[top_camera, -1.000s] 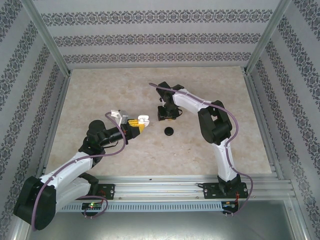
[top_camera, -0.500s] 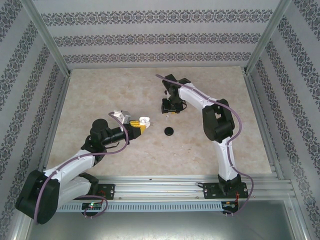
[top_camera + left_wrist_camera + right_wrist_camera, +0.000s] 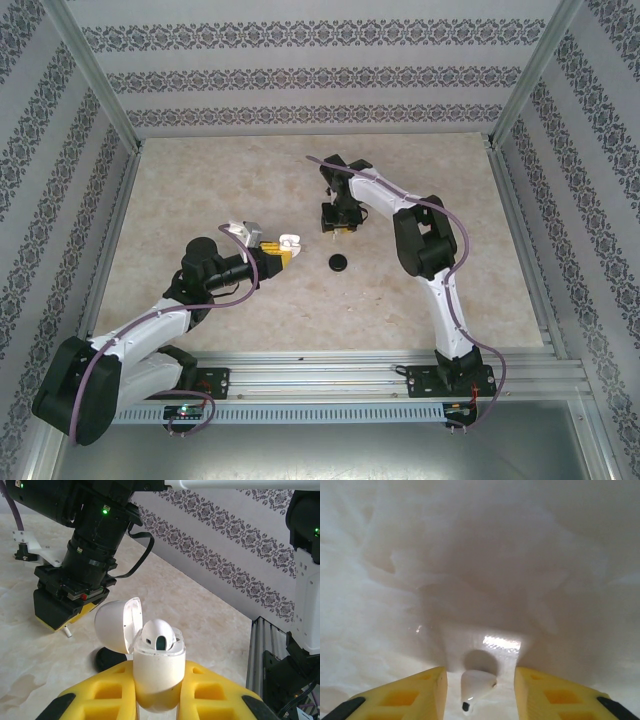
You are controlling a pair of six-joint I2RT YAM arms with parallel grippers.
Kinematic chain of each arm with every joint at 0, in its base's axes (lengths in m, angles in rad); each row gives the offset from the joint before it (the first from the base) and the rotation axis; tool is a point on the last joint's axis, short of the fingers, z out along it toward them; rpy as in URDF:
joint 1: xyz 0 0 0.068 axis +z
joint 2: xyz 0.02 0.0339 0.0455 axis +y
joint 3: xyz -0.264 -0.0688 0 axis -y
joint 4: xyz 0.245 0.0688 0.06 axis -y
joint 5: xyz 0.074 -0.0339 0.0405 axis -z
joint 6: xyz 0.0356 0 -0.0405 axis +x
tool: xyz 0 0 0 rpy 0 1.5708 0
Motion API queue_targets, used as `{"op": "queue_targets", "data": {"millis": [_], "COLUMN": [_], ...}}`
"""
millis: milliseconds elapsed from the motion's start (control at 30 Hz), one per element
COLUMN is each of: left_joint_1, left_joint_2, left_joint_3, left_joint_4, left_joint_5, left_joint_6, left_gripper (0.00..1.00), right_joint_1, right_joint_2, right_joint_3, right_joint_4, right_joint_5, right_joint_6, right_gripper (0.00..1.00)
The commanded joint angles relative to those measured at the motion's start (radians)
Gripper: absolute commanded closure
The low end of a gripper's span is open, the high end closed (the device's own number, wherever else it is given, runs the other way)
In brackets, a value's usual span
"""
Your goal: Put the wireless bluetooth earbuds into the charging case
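Right wrist view gives you the step in hand. The right claw [image 3: 480, 679] is low over the worktop [image 3: 470, 555] with its jaws parted. A white earbud [image 3: 477, 684] sits between them, bulb away from the camera and dark-tipped stem toward it. A gap shows on each side of the bud, so nothing is pinched yet — I read this as the pick-up of the second white earbud. Whether the bud lies flat on the worktop or is propped up, I cannot tell.

From the left wrist view, your left claw [image 3: 160, 697] is clenched on the white charging case [image 3: 159, 670], holding it upright with the lid [image 3: 116, 626] swung back. One earbud [image 3: 159, 640] is already seated in it; I cannot make out the other socket from that angle. A black case [image 3: 340, 263] sits on the worktop between the two arms, near both and touching neither.

Next, I'd judge, you close the right claw squarely on the bud — it is tiny and rounded, so an off-centre squeeze could squirt it out. Then lift it, carry it across to the open case, and line the stem up with the free socket before lowering. Keep the left claw steady meanwhile.
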State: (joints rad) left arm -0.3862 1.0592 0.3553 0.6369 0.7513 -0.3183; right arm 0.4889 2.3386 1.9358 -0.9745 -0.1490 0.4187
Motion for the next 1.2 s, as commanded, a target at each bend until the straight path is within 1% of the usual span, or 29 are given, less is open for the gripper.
{"op": "queue_targets", "data": {"millis": [0,133,333,567,667,833,1033,1167], "left_joint_1": [-0.010,-0.010,-0.010,-0.009,-0.009,-0.010,-0.011,-0.010], "left_joint_2": [-0.021,-0.034,-0.062,-0.094,-0.105,-0.111,-0.083,-0.048], "left_joint_3": [0.016,0.017,0.013,0.006,0.007,0.015,0.054,0.090], "left_joint_4": [0.018,0.003,-0.023,-0.037,-0.034,-0.009,0.016,0.055], "left_joint_5": [0.009,0.008,0.006,0.003,0.002,-0.001,0.007,0.013], "left_joint_6": [0.016,0.020,0.026,0.027,0.030,0.034,0.054,0.060], "left_gripper": [1.00,1.00,1.00,1.00,1.00,1.00,1.00,1.00], "right_joint_1": [0.023,0.034,0.045,0.052,0.057,0.079,0.137,0.198], "right_joint_2": [0.040,0.055,0.067,-0.001,-0.069,-0.231,-0.442,-0.589], "right_joint_3": [0.038,0.051,0.078,0.056,0.024,-0.063,-0.155,-0.235], "right_joint_4": [-0.051,-0.081,-0.132,-0.126,-0.094,-0.004,0.080,0.168], "right_joint_5": [0.039,0.053,0.065,0.095,0.117,0.166,0.240,0.296], "right_joint_6": [-0.004,-0.006,-0.011,-0.005,0.006,0.029,0.060,0.071], "right_gripper": [0.64,0.72,0.78,0.84,0.85,0.86,0.87,0.86]}}
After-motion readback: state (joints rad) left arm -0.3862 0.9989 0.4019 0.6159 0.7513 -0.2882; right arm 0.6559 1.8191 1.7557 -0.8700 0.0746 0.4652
